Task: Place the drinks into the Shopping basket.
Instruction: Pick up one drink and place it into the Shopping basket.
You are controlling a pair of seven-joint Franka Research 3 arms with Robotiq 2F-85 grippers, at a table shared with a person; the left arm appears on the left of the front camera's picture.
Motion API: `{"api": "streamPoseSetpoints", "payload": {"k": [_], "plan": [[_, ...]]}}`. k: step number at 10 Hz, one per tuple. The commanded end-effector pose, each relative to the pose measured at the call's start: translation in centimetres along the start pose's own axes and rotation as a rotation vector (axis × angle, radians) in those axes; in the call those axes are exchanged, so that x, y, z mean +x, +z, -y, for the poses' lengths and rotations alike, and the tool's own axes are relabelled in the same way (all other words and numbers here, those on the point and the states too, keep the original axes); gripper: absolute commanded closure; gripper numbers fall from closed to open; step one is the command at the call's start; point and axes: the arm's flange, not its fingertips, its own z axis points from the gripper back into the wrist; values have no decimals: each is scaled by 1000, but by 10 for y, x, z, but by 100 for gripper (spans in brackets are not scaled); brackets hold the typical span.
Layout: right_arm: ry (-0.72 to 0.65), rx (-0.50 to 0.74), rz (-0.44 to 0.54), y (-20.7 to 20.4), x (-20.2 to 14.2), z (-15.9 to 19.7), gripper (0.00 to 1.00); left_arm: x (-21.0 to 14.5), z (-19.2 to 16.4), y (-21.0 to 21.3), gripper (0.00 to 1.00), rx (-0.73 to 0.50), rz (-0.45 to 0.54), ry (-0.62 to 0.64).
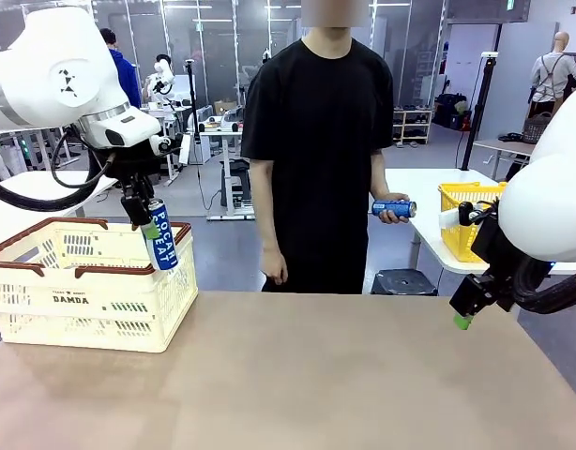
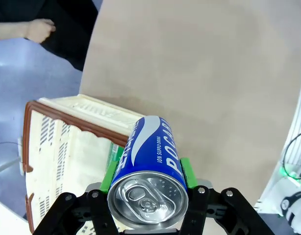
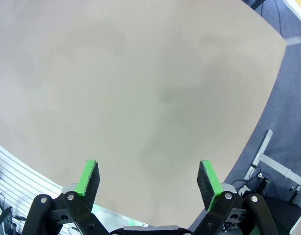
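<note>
left gripper (image 1: pixel 149 225): clamped on the top end of a blue can (image 1: pixel 163 246), one green pad on each side of it
left gripper, wrist view: pads (image 2: pixel 111 174) squeeze the can (image 2: pixel 150 166) just below its silver top, pull tab facing the camera
held can: hangs in the air, slightly tilted with its bottom end lowest, "POCARI SWEAT" running down its side
held can position: over the right end of the basket (image 1: pixel 82 281), by the dark rim; whether it is inside the rim line or just outside, cannot tell
basket: sits on the table (image 1: pixel 316 375) at its left side, "DAMDA" side towards the robot; in the left wrist view its corner (image 2: pixel 67 137) lies right under the can
basket content: something green shows through the low slots (image 1: pixel 128 307); cannot tell what
right gripper (image 1: pixel 463 319): high over the table's right part, well apart from the basket
right gripper, wrist view: jaws spread wide (image 3: pixel 148 181), nothing between the pads (image 3: pixel 89 178), bare tabletop below
person: stands at the far side, hand (image 1: pixel 393 214) holding a second blue can (image 1: pixel 393 207) level at waist height
other hand (image 1: pixel 274 270): hangs down, empty
yellow basket (image 1: pixel 462 202): on a white table behind, to the right
</note>
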Motion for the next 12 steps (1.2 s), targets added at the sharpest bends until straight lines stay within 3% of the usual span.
{"api": "streamPoseSetpoints", "payload": {"k": [1, 4, 7, 9, 10, 12], "plan": [[-3, 3, 0, 0, -1, 1, 0, -24, -15, 13, 42, 30, 3, 119], [-3, 3, 0, 0, -1, 1, 0, -63, -51, 8, 42, 38, 7, 289], [-3, 3, 0, 0, -1, 1, 0, -86, -88, -6, 42, 68, -57, 450], [-3, 3, 0, 0, -1, 1, 0, -94, -103, -11, 42, 70, -24, 484], [-3, 3, 0, 0, -1, 1, 0, -97, -106, -13, 42, 67, 7, 437], [-3, 3, 0, 0, -1, 1, 0, -99, -94, -19, 42, 42, -42, 460]]}}
